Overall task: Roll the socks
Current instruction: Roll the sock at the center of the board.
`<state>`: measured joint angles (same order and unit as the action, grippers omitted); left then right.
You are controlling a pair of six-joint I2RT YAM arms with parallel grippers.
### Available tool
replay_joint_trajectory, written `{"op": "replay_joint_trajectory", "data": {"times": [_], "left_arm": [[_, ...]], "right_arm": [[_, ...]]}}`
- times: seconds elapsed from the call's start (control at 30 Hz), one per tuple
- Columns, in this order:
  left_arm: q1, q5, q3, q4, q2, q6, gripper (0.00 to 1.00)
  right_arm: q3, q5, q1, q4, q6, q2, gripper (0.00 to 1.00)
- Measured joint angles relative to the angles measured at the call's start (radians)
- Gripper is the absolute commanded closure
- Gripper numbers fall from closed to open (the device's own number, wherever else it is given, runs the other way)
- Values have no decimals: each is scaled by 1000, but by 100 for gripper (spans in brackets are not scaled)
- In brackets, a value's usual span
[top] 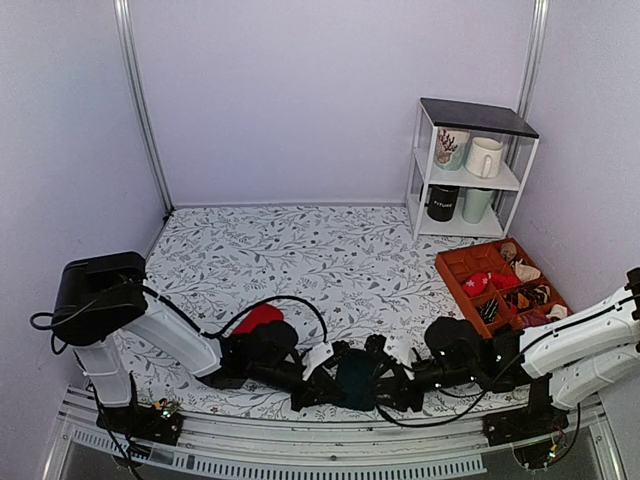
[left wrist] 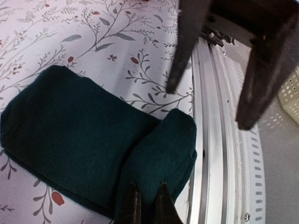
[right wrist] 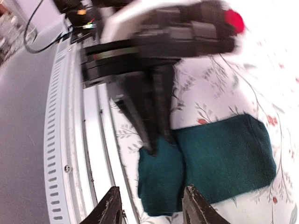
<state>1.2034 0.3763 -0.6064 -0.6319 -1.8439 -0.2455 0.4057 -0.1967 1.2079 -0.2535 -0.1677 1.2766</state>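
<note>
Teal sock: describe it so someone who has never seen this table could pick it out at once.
On the flower-patterned table, look at the near edge beside the metal rail, about midway along. The teal sock lies there folded, pinched by the left gripper. It is dark, unlike the bright red sock farther left.

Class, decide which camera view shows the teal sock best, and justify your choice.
The left wrist view: the teal sock fills much of the frame, sharp, its fold plain. The right wrist view shows it too, but with the left gripper over one end. The top view shows only a small dark patch.
</note>
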Motion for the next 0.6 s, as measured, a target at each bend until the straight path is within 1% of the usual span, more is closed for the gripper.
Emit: {"op": "replay_joint_trajectory", "data": {"times": [0.1, 0.23, 0.37, 0.5, 0.57, 0.6], "left_arm": [[-21, 44, 0, 6, -3, -55, 100], [-40, 84, -1, 5, -11, -101, 100], [-48, 107, -8, 2, -22, -123, 100], [-57, 130, -15, 2, -32, -130, 100], [-61, 138, -16, 1, -35, -130, 100], [-61, 140, -16, 0, -35, -130, 100]], "right_arm": [[-36, 86, 84, -74, 107, -10, 53], [-34, 148, 140, -115, 196, 19, 53], [-7, 212, 174, -130, 240, 113, 52], [13, 237, 187, -132, 258, 179, 53], [21, 246, 192, -138, 258, 197, 55], [23, 249, 193, -139, 257, 203, 58]]}}
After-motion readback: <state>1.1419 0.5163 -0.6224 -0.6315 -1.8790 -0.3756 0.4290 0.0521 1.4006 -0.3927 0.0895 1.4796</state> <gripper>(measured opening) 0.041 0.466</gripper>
